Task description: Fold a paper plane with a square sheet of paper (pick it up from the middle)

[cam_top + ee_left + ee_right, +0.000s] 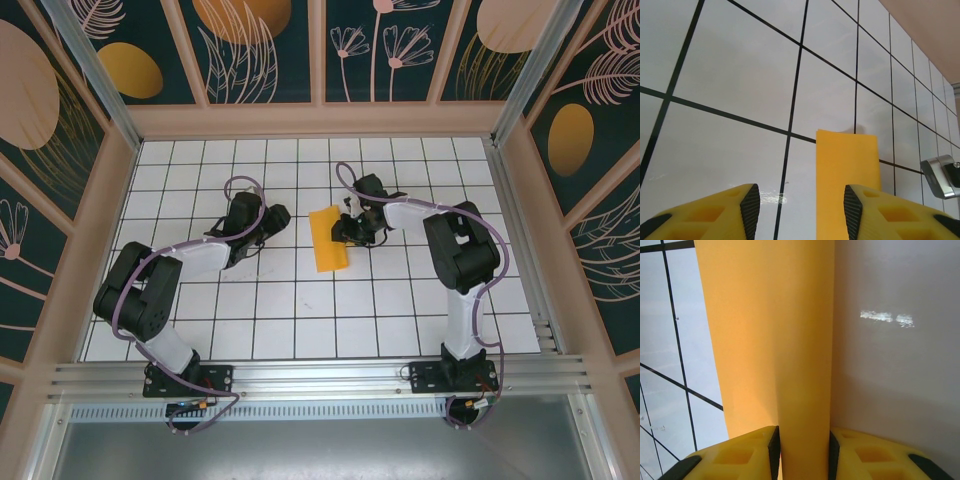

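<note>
The square sheet of paper (327, 240) is orange-yellow and folded into a narrow strip near the middle of the tiled floor. My right gripper (351, 229) is at its right edge. In the right wrist view my right gripper (804, 452) is part open over the right edge of the paper (770, 335), which fills the gap between the pads. My left gripper (274, 216) is left of the sheet and apart from it. In the left wrist view my left gripper (802, 210) is open, with the paper (845, 170) lying on the floor ahead, close to the right fingertip (852, 207).
The floor (300, 300) is white tiles with black grid lines, enclosed by peach walls (320, 120) with dark floral panels. A metal rail (320, 378) runs along the near edge by the arm bases. A metal part of the right arm (940, 175) shows beyond the paper.
</note>
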Controlling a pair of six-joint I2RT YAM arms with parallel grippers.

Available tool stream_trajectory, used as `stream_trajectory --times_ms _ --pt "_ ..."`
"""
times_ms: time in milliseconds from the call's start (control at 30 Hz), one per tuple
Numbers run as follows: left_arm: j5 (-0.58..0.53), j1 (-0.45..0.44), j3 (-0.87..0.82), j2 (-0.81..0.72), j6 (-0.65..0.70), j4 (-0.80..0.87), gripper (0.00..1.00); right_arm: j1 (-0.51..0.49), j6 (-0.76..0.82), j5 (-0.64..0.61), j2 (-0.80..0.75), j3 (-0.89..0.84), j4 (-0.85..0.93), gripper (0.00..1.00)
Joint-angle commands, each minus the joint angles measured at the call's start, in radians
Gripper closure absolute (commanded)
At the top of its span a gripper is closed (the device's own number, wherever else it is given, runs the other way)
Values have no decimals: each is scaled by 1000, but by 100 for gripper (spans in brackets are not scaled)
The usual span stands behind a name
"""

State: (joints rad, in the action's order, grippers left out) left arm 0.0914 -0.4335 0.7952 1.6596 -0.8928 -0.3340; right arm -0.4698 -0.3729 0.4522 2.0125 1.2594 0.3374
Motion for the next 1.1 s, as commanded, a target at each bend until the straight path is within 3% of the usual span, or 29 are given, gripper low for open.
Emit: stream_trajectory --times_ms 0,400,700,1067 --pt "53 -1 -6 15 -7 -56 50 5 1 -178 86 -34 96 67" --pt "190 -58 135 152 48 -2 58 -3 14 -216 102 -54 91 67" --pt "259 -96 236 255 29 37 69 -6 15 -219 107 -55 88 67" --pt "245 -125 344 355 40 194 83 -12 8 -218 114 -62 83 67"
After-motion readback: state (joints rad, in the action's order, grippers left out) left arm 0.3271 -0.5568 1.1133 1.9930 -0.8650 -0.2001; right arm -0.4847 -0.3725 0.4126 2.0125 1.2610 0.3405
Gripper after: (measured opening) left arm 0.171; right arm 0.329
